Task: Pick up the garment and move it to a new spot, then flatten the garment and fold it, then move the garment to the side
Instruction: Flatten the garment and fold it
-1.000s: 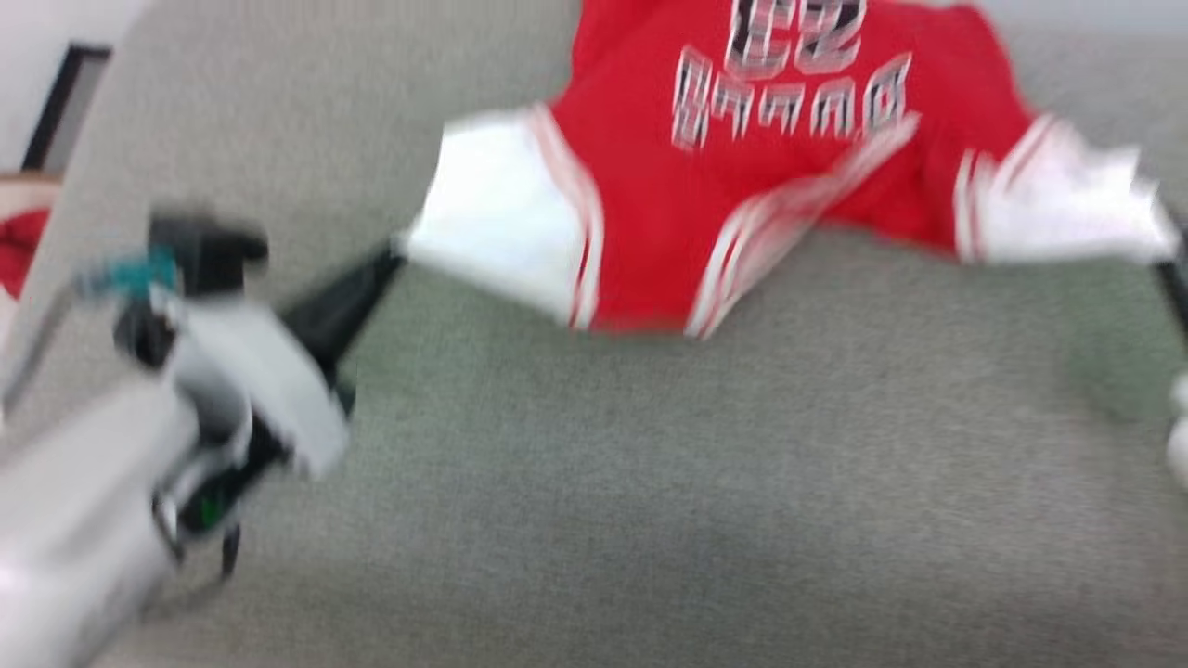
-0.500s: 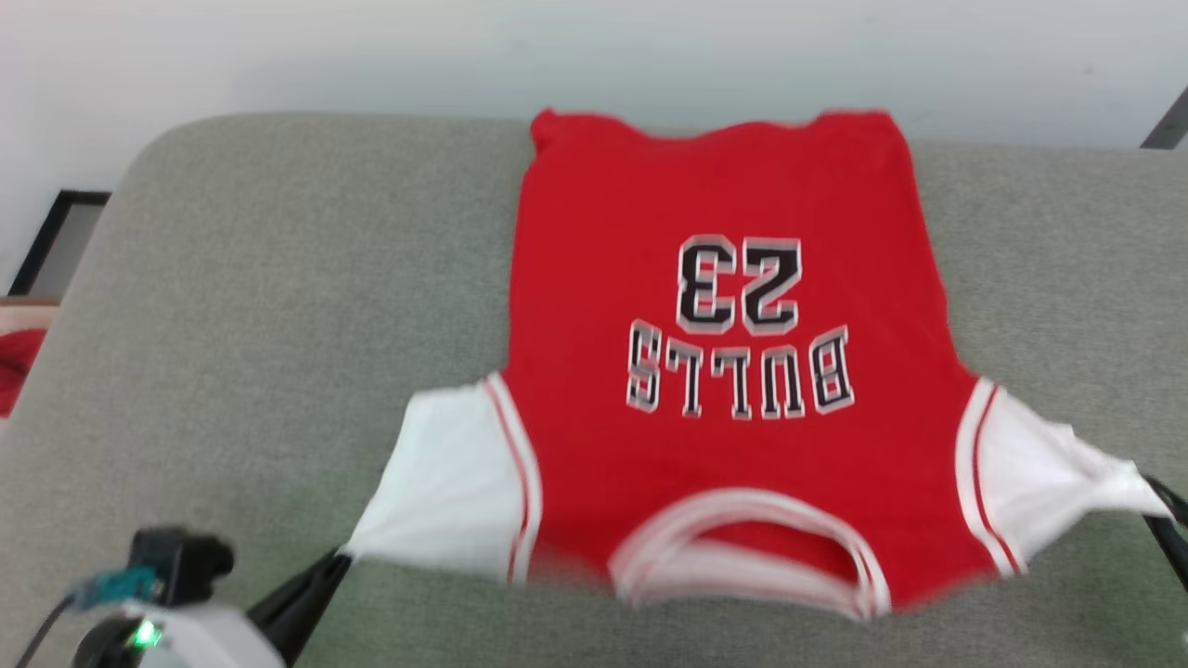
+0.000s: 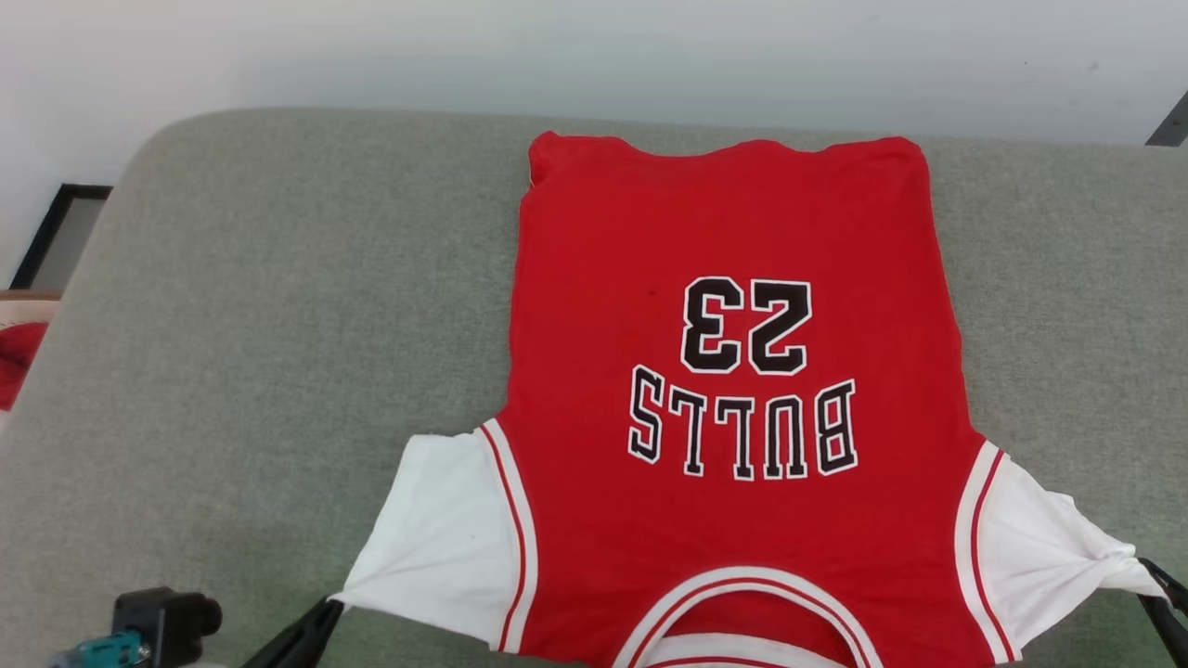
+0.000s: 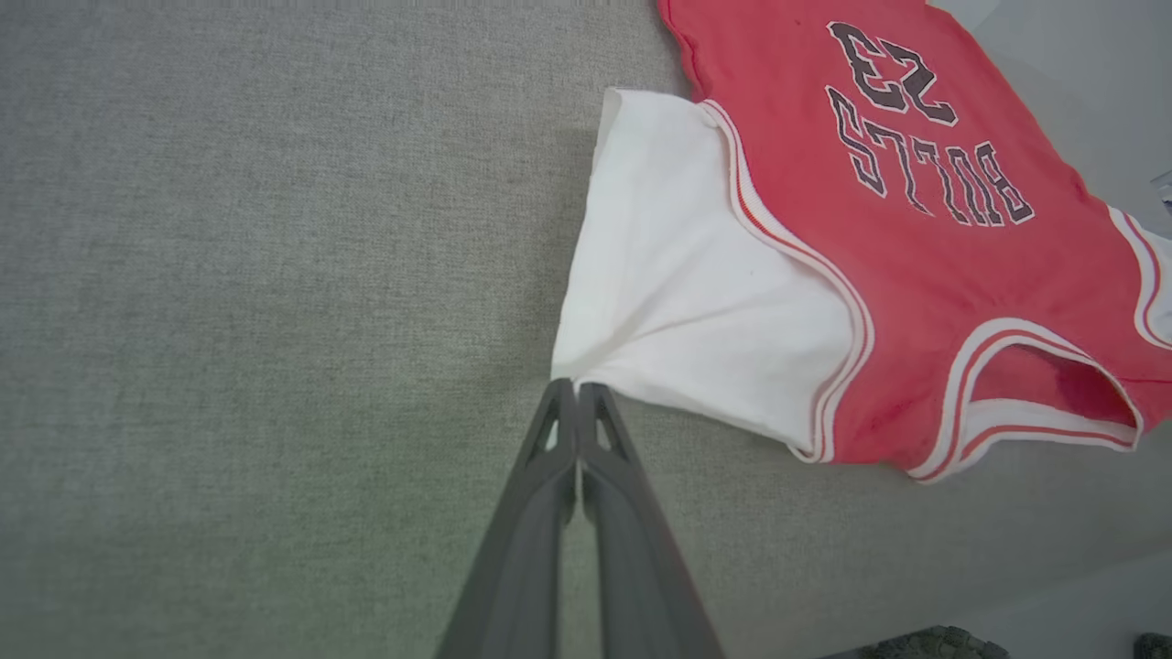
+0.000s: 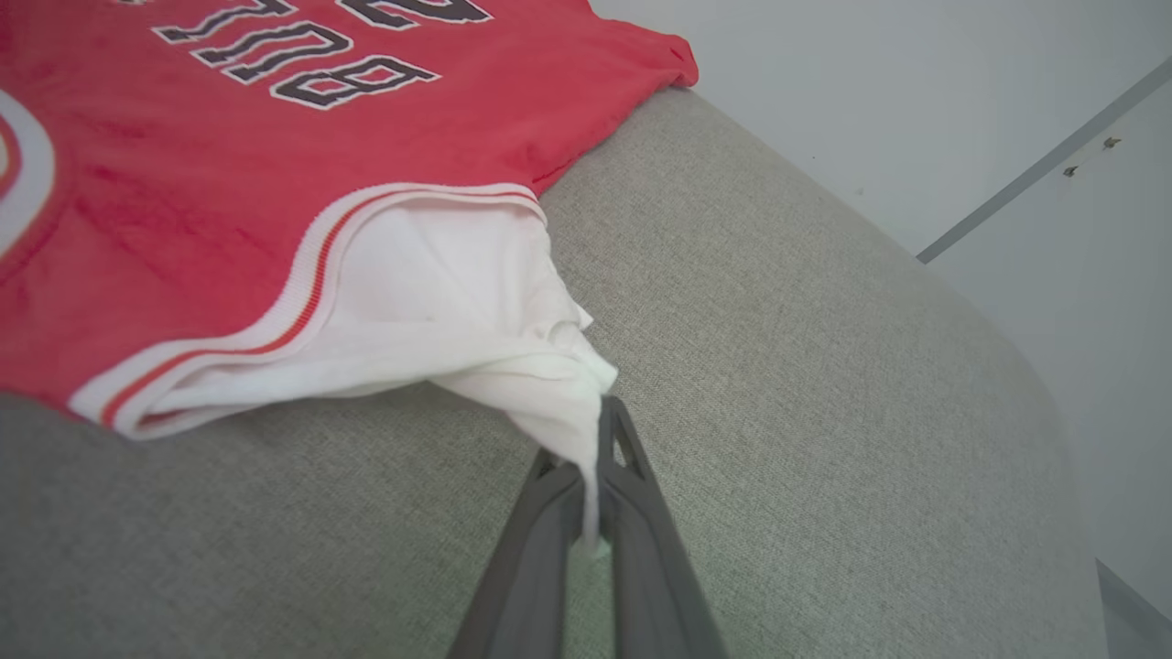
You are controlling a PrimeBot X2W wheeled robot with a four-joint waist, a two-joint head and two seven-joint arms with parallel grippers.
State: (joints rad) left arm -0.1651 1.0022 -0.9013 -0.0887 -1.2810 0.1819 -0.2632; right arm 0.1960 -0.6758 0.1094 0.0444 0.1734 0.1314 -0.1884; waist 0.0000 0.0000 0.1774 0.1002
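Observation:
The garment (image 3: 733, 371), a red jersey with white sleeves and black "BULLS 23" lettering, lies spread flat on the grey cushion (image 3: 278, 325), collar toward me. My left gripper (image 3: 327, 608) sits at the lower left, shut on the corner of the left white sleeve (image 4: 678, 293); its tips (image 4: 575, 389) are pressed together where the sleeve comes to a point. At the lower right, my right gripper (image 3: 1151, 575) is shut on the bunched tip of the right sleeve (image 5: 476, 320), with white cloth running down between its fingers (image 5: 632, 476).
A white wall (image 3: 594, 46) rises just behind the cushion's far edge. Off the cushion's left edge lie a small red cloth (image 3: 14, 362) and a dark frame (image 3: 56, 232). Bare grey cushion stretches left of the jersey, and the cushion's rounded edge (image 5: 1007, 366) drops away on the right.
The head camera has tilted and steadied. The jersey, a second ago already stretched wide between the grippers, now lies flat, and both grippers still hold the sleeve tips, drawn closer to me.

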